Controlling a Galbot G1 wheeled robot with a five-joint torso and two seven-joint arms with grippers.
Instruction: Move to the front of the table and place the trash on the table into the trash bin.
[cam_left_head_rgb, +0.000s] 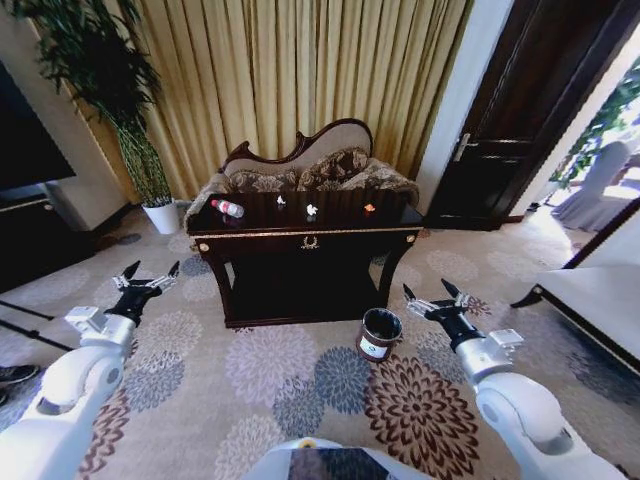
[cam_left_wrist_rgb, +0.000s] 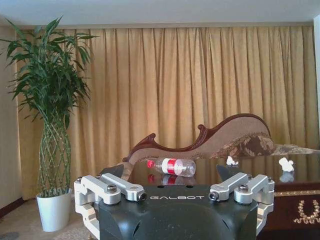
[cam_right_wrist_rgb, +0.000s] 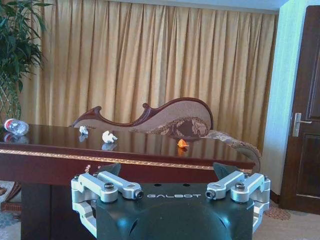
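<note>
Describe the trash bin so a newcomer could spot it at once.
Find the dark glossy table in front of the gold curtains. On the carpet at its front right leg stands the trash bin, a small round dark brown bucket with a white label, unlike the white plant pot far left.

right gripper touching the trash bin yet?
Apart. In the head view, bare carpet shows between the open right gripper and the trash bin, which stands on the floor in front of the table.

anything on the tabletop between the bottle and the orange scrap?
Two white crumpled scraps lie between the bottle and the orange scrap, clear in the head view.
</note>
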